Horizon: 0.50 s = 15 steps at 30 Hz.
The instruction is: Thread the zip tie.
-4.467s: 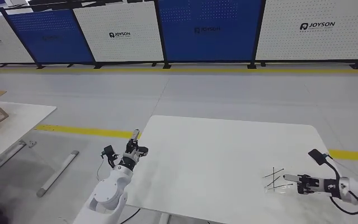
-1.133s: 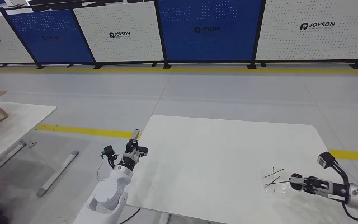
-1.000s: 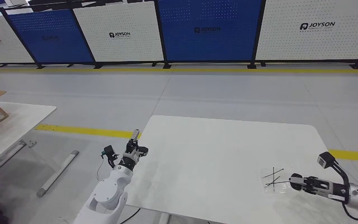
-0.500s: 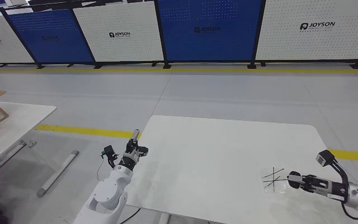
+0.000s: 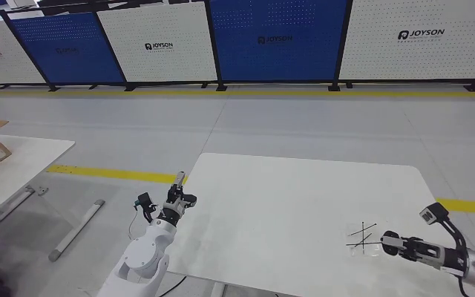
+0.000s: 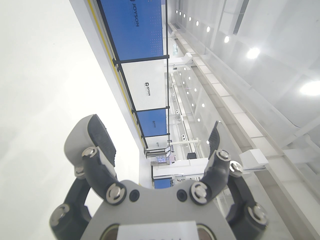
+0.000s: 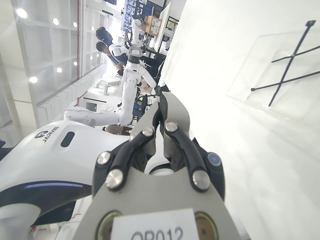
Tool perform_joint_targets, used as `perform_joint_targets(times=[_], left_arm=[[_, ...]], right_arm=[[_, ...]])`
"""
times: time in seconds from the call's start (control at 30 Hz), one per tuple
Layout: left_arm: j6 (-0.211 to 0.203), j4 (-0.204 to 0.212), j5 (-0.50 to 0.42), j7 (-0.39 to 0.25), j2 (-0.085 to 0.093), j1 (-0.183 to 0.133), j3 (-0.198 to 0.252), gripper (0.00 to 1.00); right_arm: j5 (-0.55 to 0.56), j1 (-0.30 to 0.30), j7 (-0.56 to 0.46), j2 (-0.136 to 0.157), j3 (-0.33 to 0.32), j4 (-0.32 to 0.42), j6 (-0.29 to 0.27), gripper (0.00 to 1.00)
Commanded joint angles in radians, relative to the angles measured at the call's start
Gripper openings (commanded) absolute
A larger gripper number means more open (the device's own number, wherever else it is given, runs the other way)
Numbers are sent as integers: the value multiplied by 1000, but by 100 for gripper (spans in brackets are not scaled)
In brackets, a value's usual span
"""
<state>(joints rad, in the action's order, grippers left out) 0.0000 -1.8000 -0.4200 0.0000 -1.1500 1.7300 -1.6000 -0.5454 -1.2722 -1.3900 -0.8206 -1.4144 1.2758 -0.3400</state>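
Zip ties (image 7: 281,82) lie crossed and unthreaded on the clear sheet (image 7: 255,63) near the counter's (image 5: 297,200) right front corner; right gripper (image 7: 161,97), closed and empty, has risen higher just beside them, left gripper (image 6: 160,136) open, well apart, so no grasp yet.

zip ties (image 7: 293,56) cut off at edge, clear tray (image 7: 255,76) likewise

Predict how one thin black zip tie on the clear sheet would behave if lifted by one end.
Probably bendy: the thin black plastic zip ties are long, narrow strips. Likely light, so easily nudged. Lying flat and crossed on the clear flat sheet, lifting one may drag another.
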Motion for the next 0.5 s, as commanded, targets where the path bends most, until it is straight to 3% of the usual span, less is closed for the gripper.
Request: perform_joint_targets(times=[0.0,0.13,0.27,0.47], left_arm=[[0,0,0,0,0,0,0,100],[0,0,0,0,0,0,0,100],[0,0,0,0,0,0,0,100],[0,0,0,0,0,0,0,100]], right_arm=[[0,0,0,0,0,0,0,0],[-6,-9,26,-2,4,16,2,0],[-163,-61,36,-18,-26,97,0,0],[-214,-164,114,-70,-67,229,0,0]])
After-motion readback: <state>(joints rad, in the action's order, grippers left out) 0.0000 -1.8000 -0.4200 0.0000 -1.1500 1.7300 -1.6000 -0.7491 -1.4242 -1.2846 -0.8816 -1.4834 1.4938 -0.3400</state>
